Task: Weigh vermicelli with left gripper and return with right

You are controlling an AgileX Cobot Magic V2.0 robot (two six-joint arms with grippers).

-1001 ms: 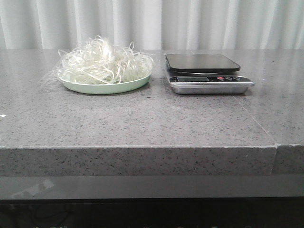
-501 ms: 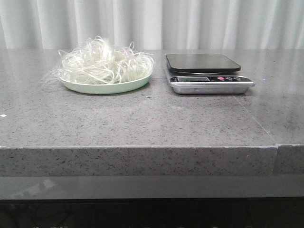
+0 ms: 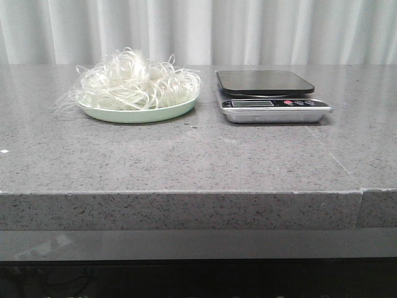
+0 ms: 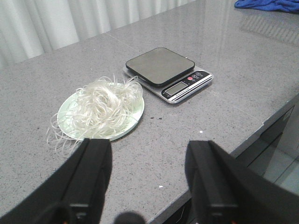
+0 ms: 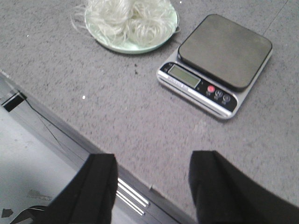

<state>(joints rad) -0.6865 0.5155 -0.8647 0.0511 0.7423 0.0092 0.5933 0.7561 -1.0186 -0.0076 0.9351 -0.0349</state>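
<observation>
Front view: the vermicelli (image 3: pixel 135 84) sits heaped on a pale green plate (image 3: pixel 177 111) at the tabletop's (image 3: pixel 186 155) left rear, with the scale (image 3: pixel 272 95) just beside it to the right, platform bare. Neither arm appears in this view. Left wrist view: my left gripper (image 4: pixel 149 179) hangs short of the plate, fingers (image 4: pixel 91 172) apart, nothing between them. Right wrist view: my right gripper (image 5: pixel 152 186) is back over the tabletop edge, fingers likewise spread and empty. Nothing has been weighed yet — the step in hand, as I judge it, is the left approach. Recommendation: descend over the heap's centre, not its stray outer strands, close deep into the tangle, and lift straight so no loops drag the plate — loose ends may well trail.
</observation>
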